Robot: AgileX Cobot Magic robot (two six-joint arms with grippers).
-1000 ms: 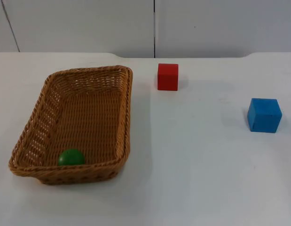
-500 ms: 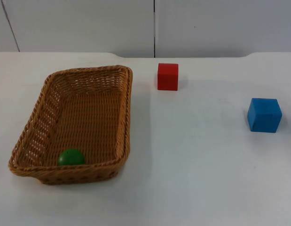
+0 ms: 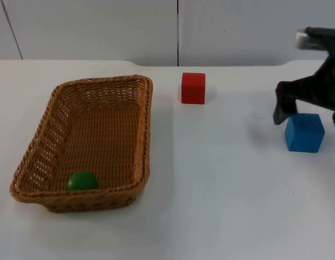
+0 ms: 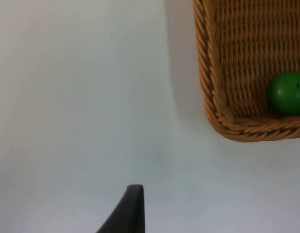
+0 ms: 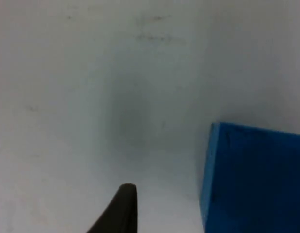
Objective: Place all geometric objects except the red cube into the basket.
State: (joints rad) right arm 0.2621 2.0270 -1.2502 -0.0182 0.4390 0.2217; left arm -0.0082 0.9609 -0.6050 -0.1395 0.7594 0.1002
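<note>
A blue cube (image 3: 304, 134) sits at the table's right side. My right gripper (image 3: 308, 115) hangs open just above and behind it, one finger (image 3: 280, 111) to the cube's left and the other at the picture's edge. In the right wrist view the blue cube (image 5: 256, 179) is close beside a black fingertip (image 5: 123, 208). A green ball (image 3: 81, 181) lies in the near corner of the wicker basket (image 3: 148, 124). The red cube (image 3: 193, 88) stands to the right of the basket's far right corner. My left gripper (image 4: 133, 213) waits over bare table beside the basket (image 4: 208, 73) corner that holds the ball (image 4: 287, 93).
The grey partition wall (image 3: 178, 30) closes off the table at the back. White table top (image 3: 221, 179) stretches between the basket and the blue cube.
My right arm has come into the top view from the right and now hangs over the blue cube. The cubes, ball and basket have not moved.
</note>
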